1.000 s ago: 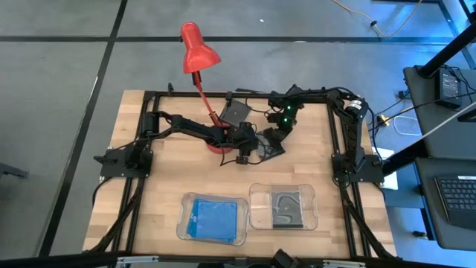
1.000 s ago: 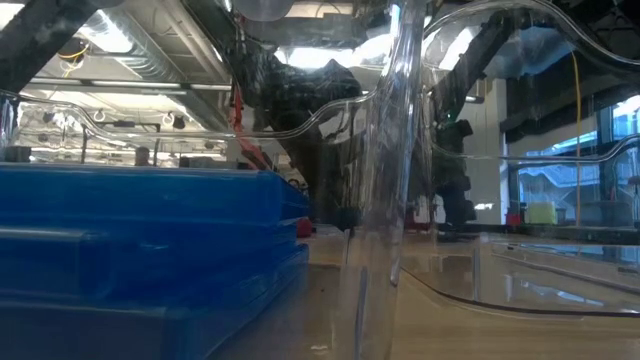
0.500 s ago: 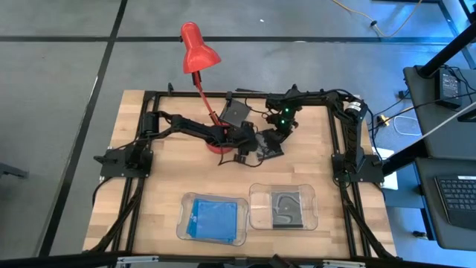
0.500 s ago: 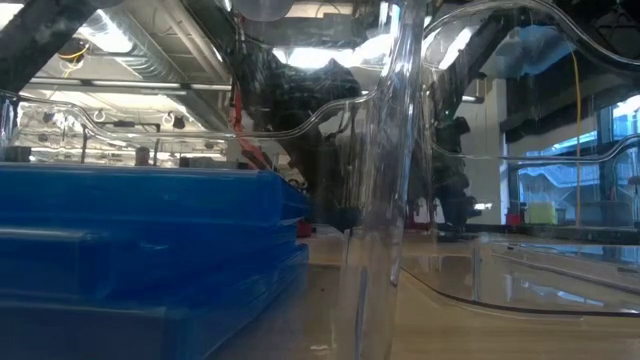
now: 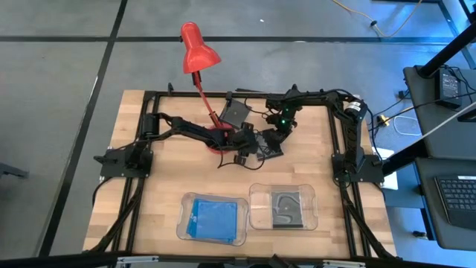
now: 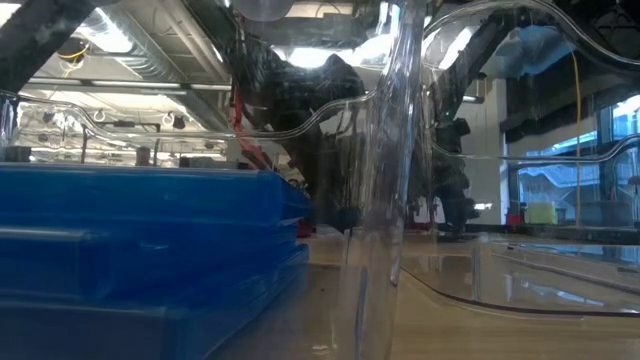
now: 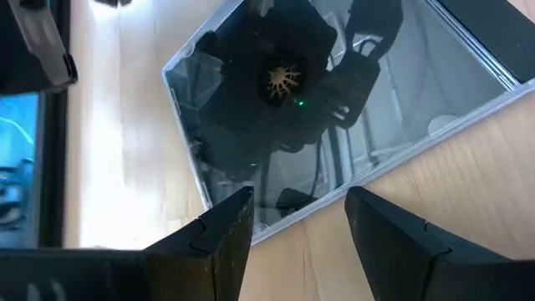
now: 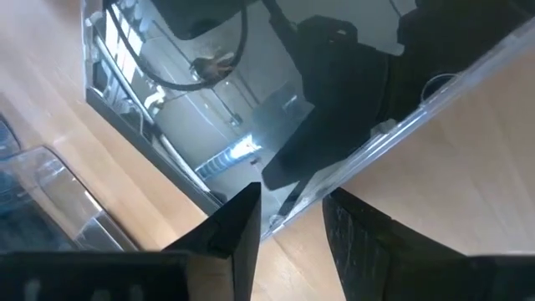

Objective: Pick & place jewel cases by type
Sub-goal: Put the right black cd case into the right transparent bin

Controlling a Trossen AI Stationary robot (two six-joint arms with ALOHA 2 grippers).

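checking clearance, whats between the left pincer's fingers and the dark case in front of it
Nothing: in the left wrist view the open left pincer reaches the near edge of the dark jewel case, with only bare wooden table around it.

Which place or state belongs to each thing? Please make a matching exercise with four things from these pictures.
Things:
1. blue cases
2. dark case
3. red lamp
4. left gripper

Places or states:
A. open, at the edge of a shiny dark case on the table
B. in the left clear tray
C. at the table's far edge
D. in the right clear tray

Pairs: 1-B, 2-D, 3-C, 4-A
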